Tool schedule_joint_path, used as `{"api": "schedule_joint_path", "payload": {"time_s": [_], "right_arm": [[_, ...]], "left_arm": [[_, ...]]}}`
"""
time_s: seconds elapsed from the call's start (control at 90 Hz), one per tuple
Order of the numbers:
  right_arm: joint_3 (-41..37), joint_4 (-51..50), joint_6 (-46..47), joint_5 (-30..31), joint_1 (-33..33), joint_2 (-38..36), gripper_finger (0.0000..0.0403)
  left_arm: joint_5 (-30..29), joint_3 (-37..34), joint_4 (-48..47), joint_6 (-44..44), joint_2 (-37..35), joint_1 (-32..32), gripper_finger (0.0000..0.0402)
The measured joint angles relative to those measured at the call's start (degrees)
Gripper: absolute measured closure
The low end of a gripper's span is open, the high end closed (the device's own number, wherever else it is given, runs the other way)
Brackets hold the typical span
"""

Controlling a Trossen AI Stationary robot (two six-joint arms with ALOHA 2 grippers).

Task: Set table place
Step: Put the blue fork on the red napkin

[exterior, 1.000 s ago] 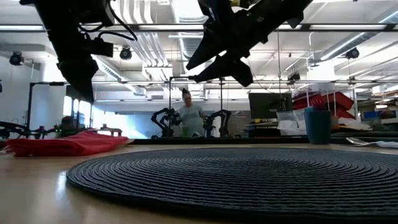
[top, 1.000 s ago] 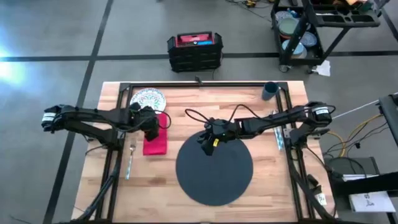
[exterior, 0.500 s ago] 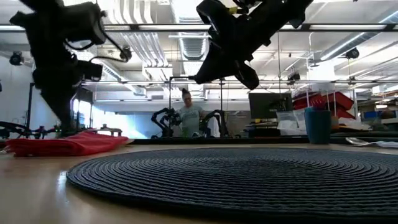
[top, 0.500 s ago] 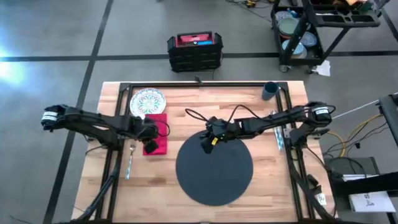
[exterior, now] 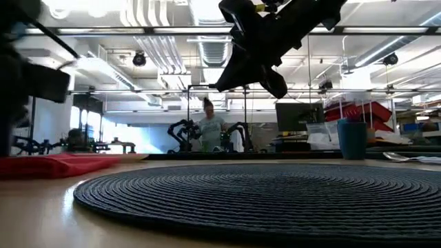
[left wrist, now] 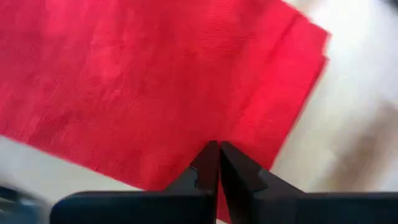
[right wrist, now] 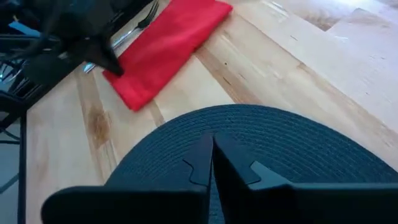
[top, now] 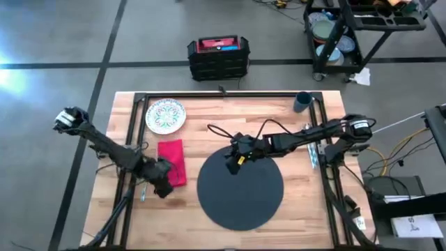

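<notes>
the worktop [top: 230,115] was a broad rectangle of light wooden planks inside a black rail frame. near its middle lay the round dark grey mat [top: 240,187], woven in close concentric rings that showed plainly in the low view. just to the mat's left, not touching it, the red cloth napkin [top: 172,162] lay flat as a folded oblong, layered edges visible at one corner in the left wrist view. beyond the napkin, toward the far left corner, sat the small white plate [top: 166,115] with a colourful pattern. a dark blue cup [top: 302,102] stood upright near the far right corner. silver cutlery [top: 313,155] lay along the right rail, well apart from the mat; which pieces could not be told.

the left hand [top: 163,188] was at the napkin's near left corner, its fingers [left wrist: 205,167] pressed together with nothing between them. the right hand [top: 232,163] hung over the mat's far edge, fingers likewise closed and empty.

a person stood far back in the room.
</notes>
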Motion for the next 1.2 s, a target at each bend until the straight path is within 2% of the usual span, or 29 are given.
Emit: {"api": "schedule_joint_path", "payload": {"time_s": [0.111,0.256,0.4,0.5,0.578,0.689,0.944,1.2], "right_arm": [[0.0,0.1,-0.1,0.0,0.4,0.0,0.0403],[0.0,0.3,-0.1,0.0,0.8,0.0,0.0403],[0.0,0.3,-0.4,-0.7,1.1,-0.1,0.0403],[0.0,0.5,-0.5,-1.4,1.1,-0.2,0.0403],[0.0,0.5,-0.7,-1.4,1.1,-0.2,0.0403],[0.0,0.7,-1.2,-1.4,0.9,-0.2,0.0403],[0.0,0.5,-1.3,-1.4,0.8,-0.2,0.0403],[0.0,0.2,-1.3,-1.4,0.8,-0.2,0.0403]], "left_arm": [[-2.8,3.9,1.2,-9.2,4.4,-8.9,0.0402],[-2.9,10.8,-0.8,-16.8,11.5,-17.3,0.0402],[-3.1,20.0,-11.8,-23.1,16.2,-22.5,0.0402],[-8.5,26.7,-24.4,-25.6,17.5,-23.7,0.0402],[-13.5,29.4,-31.6,-26.1,17.7,-22.4,0.0402],[-14.2,26.7,-33.5,-21.9,16.4,-17.4,0.0401],[-13.2,10.8,-13.1,-3.7,7.4,-2.3,0.0401],[-6.2,0.4,-3.5,15.5,-1.0,7.5,0.0401]]}}
